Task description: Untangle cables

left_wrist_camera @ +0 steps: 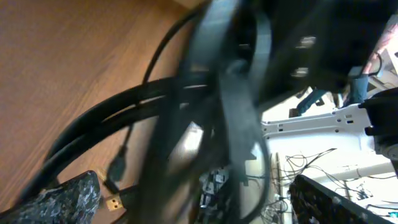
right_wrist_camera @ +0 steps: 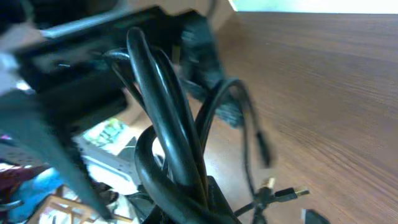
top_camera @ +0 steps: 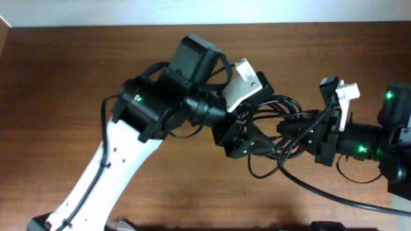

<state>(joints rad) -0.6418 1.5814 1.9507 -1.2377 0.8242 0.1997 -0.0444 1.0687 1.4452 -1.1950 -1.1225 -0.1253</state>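
I am clamping the right jaws shut on the cables (right_wrist_camera: pixel 166 124), holding the bundle up over the counter (top_camera: pixel 77 77), right of its middle, so the loops hang free. I am holding the left jaws wide at the tangle, ready, I judge, to take the bundle from the right jaws.

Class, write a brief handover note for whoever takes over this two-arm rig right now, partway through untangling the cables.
Left end effector: open, with cables passing between its fingers.
Right end effector: shut on the cables.
Where: the bundle sits between the two arms over the table, with loose loops spreading beside it.
Done: bundle gripped by one arm.
Left: cords are one tangled clump, none separated yet.
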